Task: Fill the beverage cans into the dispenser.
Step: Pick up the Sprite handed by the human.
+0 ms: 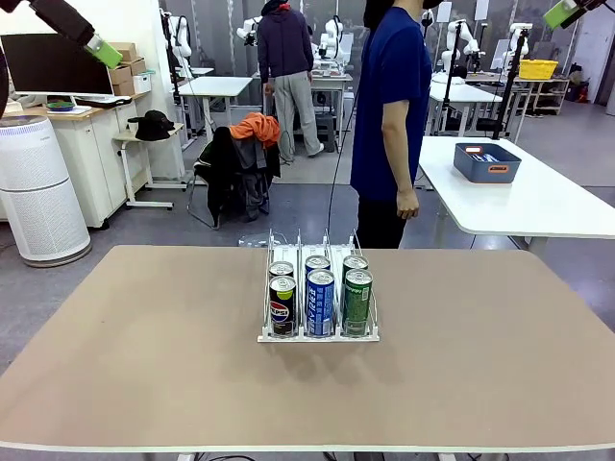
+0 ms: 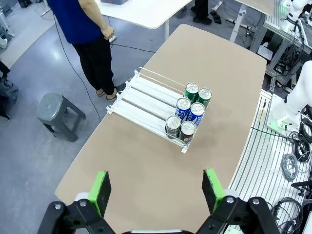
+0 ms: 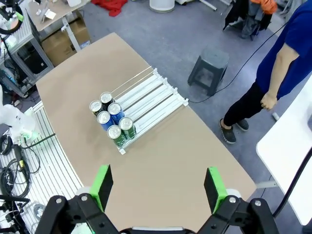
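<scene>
The dispenser [image 1: 318,335], a small white wire-divided rack, stands at the middle of the tan table. Several beverage cans sit at its low front end, two to a lane: black Pepsi cans [image 1: 282,305] left, blue cans [image 1: 320,302] in the middle, green cans [image 1: 357,301] right. My left gripper [image 1: 102,49] hangs high at the top left and my right gripper [image 1: 564,12] high at the top right. Both stand open and hold nothing. From above, the left gripper [image 2: 157,190] looks down on the dispenser [image 2: 141,100] and cans [image 2: 187,111]. The right gripper [image 3: 158,187] sees the dispenser [image 3: 153,95] and cans [image 3: 112,119].
A person in a blue shirt [image 1: 389,106] stands at the table's far edge, hands down. A grey stool [image 2: 58,114] sits on the floor beside the table. A dark blue bin [image 1: 486,161] rests on a white table at the back right. Bare tabletop [image 1: 144,336] surrounds the rack.
</scene>
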`<state>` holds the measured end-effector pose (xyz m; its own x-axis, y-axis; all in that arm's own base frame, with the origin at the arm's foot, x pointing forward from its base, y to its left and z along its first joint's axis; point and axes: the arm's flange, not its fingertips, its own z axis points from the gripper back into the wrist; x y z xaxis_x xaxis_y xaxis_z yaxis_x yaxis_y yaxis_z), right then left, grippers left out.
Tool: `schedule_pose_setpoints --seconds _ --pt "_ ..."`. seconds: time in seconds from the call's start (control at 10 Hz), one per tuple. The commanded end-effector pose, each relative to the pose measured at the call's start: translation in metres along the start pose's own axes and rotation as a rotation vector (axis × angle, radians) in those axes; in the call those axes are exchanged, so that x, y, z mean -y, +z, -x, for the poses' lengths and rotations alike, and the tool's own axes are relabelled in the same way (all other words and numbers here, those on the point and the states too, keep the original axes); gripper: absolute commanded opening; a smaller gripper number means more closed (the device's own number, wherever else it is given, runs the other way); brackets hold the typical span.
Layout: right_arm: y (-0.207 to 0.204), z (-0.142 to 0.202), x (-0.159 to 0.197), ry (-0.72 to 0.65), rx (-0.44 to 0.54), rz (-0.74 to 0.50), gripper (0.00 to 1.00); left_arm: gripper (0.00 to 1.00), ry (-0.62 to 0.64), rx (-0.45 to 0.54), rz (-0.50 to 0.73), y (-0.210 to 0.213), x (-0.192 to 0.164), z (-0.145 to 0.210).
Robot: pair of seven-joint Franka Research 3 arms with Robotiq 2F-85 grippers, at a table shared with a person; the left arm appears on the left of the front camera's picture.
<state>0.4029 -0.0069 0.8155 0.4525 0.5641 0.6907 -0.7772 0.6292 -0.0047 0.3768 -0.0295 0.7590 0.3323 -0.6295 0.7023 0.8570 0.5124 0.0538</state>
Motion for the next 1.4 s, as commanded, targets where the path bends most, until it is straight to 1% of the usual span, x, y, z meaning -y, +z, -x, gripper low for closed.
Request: schedule_pose_setpoints --seconds 0.0,0.1,0.2,0.3,1.3 --pt "-0.0030 0.0004 0.0043 0.022 0.047 0.013 1.00 1.00 -0.020 0.047 0.020 0.0013 -0.0038 0.0016" --pt "-0.0030 0.0007 0.0054 0.021 0.064 0.017 1.00 1.00 -0.020 0.081 0.013 0.0032 -0.0044 0.0009" --pt "-0.0047 0.0023 0.0069 0.024 0.073 0.016 1.00 1.00 -0.009 0.010 0.005 0.0006 0.0000 -0.0005" --pt "0.0016 -0.0023 0.0034 0.008 0.031 0.015 1.00 1.00 -0.009 0.010 0.005 0.0006 0.0000 -0.0005" --pt "0.0016 -0.0023 0.0034 0.008 0.031 0.015 1.00 1.00 -0.009 0.010 0.005 0.0006 0.0000 -0.0005"
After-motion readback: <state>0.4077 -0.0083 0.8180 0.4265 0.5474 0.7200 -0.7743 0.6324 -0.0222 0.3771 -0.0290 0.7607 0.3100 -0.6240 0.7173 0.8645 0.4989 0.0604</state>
